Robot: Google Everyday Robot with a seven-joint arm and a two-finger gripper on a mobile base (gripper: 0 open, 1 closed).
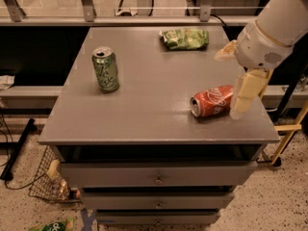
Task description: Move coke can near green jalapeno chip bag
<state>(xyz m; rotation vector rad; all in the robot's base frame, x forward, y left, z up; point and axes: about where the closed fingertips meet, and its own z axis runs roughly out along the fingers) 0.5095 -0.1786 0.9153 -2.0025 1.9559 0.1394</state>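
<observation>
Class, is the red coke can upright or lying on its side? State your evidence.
Lying on its side: the coke can rests lengthwise on the table, silver top facing sideways. The open gripper is beside the can.

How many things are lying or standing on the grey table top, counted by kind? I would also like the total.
Soda cans: 2 (the coke can on its side, the green soda can upright)
Chip bags: 1 (the green jalapeno chip bag, at the far side)
Total: 3
Not counted: the gripper, open, at the coke can's right end.
</observation>
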